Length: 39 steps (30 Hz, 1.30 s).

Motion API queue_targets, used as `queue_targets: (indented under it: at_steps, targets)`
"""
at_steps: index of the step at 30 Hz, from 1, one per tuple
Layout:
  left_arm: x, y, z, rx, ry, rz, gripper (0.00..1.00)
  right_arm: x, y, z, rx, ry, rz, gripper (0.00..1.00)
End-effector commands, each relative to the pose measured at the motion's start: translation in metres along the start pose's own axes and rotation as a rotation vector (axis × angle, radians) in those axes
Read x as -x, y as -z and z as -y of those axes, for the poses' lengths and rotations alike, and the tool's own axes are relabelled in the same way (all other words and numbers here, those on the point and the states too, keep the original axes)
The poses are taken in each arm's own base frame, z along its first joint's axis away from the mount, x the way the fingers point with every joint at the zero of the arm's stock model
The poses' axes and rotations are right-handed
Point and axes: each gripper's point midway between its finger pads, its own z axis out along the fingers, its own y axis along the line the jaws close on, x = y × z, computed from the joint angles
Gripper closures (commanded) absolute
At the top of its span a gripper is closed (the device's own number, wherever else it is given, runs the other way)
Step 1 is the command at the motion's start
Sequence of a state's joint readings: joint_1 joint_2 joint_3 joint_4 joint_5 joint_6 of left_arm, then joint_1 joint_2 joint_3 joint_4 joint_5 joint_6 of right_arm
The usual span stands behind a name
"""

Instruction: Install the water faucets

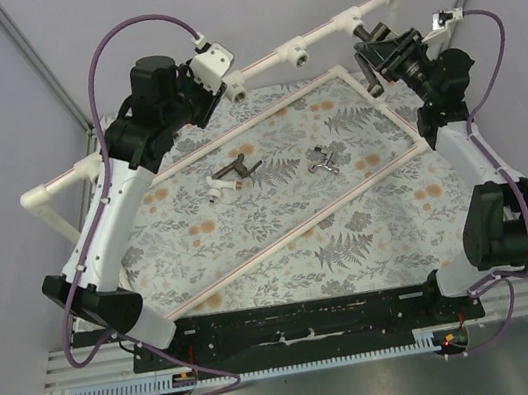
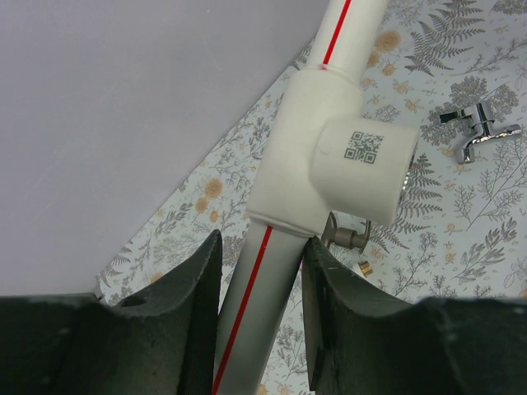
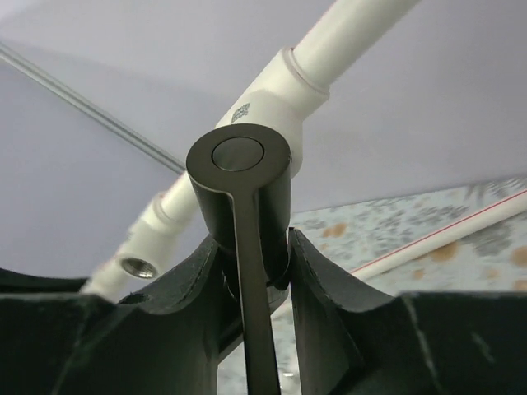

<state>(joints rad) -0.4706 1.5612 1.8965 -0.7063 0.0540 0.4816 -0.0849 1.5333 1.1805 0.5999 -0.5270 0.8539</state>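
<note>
My right gripper (image 1: 374, 55) (image 3: 251, 239) is shut on the dark L-shaped faucet (image 3: 240, 185) and holds it right in front of a tee socket (image 3: 276, 90) near the far right end of the white pipe frame (image 1: 319, 38). My left gripper (image 1: 212, 69) (image 2: 259, 247) is shut on the frame's pipe (image 2: 251, 321), just below a tee socket (image 2: 338, 156) with a QR code. The shorter dark faucet and the shiny silver faucet (image 1: 324, 160) (image 2: 478, 132) lie on the floral mat.
The pipe frame runs diagonally from the left edge (image 1: 40, 194) to the far right. An empty threaded socket (image 3: 136, 265) (image 1: 299, 53) sits between my grippers. A pink-lined rectangle (image 1: 262, 122) marks the mat. Grey walls and metal posts (image 1: 39, 63) close the back.
</note>
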Motion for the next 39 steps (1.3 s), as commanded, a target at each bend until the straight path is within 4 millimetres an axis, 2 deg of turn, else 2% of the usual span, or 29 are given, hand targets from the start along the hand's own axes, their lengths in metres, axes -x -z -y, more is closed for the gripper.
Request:
queue_targets:
  at_steps: [1,5,7,9,12,15,18,26,31,32,33,37,39]
  targets:
    - [0.016,0.015,-0.021,0.128,0.230,0.061,0.98,0.022,-0.006,0.038,-0.179,-0.627,0.226,0.95]
    - [0.015,0.014,-0.019,0.124,0.231,0.059,0.98,-0.003,-0.006,0.056,-0.227,-0.944,0.205,0.93]
    - [0.015,0.013,-0.020,0.124,0.233,0.059,0.98,-0.010,-0.005,0.062,-0.252,-1.003,0.194,0.90]
    - [0.016,0.013,-0.021,0.126,0.231,0.060,0.98,-0.009,-0.003,0.062,-0.264,-1.010,0.205,0.86]
    - [0.015,0.012,-0.022,0.132,0.227,0.058,0.98,0.000,0.000,0.057,-0.261,-0.970,0.224,0.73]
    - [0.015,0.013,-0.023,0.140,0.224,0.056,0.98,0.011,0.000,0.049,-0.208,-0.859,0.239,0.57]
    - [0.016,0.016,-0.025,0.149,0.220,0.059,0.98,0.018,0.006,0.049,-0.168,-0.816,0.268,0.48]
    - [0.015,0.012,-0.024,0.144,0.218,0.054,0.98,0.040,0.026,0.049,-0.134,-0.720,0.333,0.36]
    - [0.017,0.009,-0.025,0.142,0.221,0.057,0.98,0.061,0.037,0.036,-0.101,-0.661,0.379,0.25]
    - [0.016,0.007,-0.024,0.139,0.219,0.054,0.98,0.064,0.038,0.032,-0.092,-0.656,0.380,0.20]
    - [0.017,0.007,-0.025,0.142,0.221,0.057,0.98,0.067,0.037,0.029,-0.084,-0.653,0.382,0.02]
    - [0.017,0.005,-0.025,0.141,0.218,0.054,0.98,0.073,0.034,0.017,-0.056,-0.657,0.360,0.02]
    - [0.016,0.006,-0.025,0.141,0.215,0.053,0.98,0.074,0.036,0.019,-0.074,-0.623,0.362,0.02]
